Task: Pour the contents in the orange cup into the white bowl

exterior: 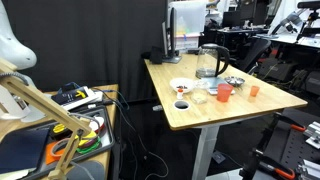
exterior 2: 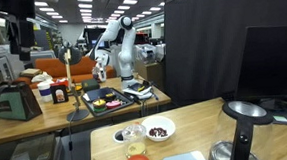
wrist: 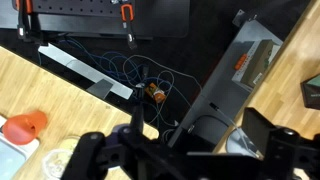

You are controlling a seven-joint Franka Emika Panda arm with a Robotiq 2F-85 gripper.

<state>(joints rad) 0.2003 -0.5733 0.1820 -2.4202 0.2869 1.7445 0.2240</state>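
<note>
The black two-fingered Robotiq gripper point(wrist: 185, 160) hangs released. In the wrist view its dark fingers point(wrist: 100, 155) stand wide apart along the bottom edge, with nothing between them. Beneath it lies a tangle of blue and black cables point(wrist: 140, 70) on a dark floor. To one side of it, a corner of pale wood carries a small orange object point(wrist: 27, 123) that is too blurred to identify.

In an exterior view another robot's white arm point(exterior 2: 116, 42) bends down over a cluttered wooden side bench point(exterior 2: 36, 124), with the tool at its lower end.

The small, short, bright-orange plastic cup point(exterior: 254, 90) stands upright on the light wooden desk point(exterior: 230, 108), well apart from the gripper. It sits at the end of the tabletop nearest the gripper, and what the orange cup holds cannot be seen from here.

The wide, shallow, white round bowl point(exterior: 181, 86) sits on the same desk, farther from the gripper than the cup and also well apart from it. Between cup and white bowl stand three things:
- a larger, redder plastic cup point(exterior: 224, 93)
- a clear plastic cup point(exterior: 199, 97)
- a shiny metal bowl point(exterior: 235, 80)

A tall glass jug point(exterior: 208, 62) stands behind them. A small white-rimmed cable hole with a dark inside point(exterior: 181, 104) is just beside the bowl, on the desk's near edge.
</note>
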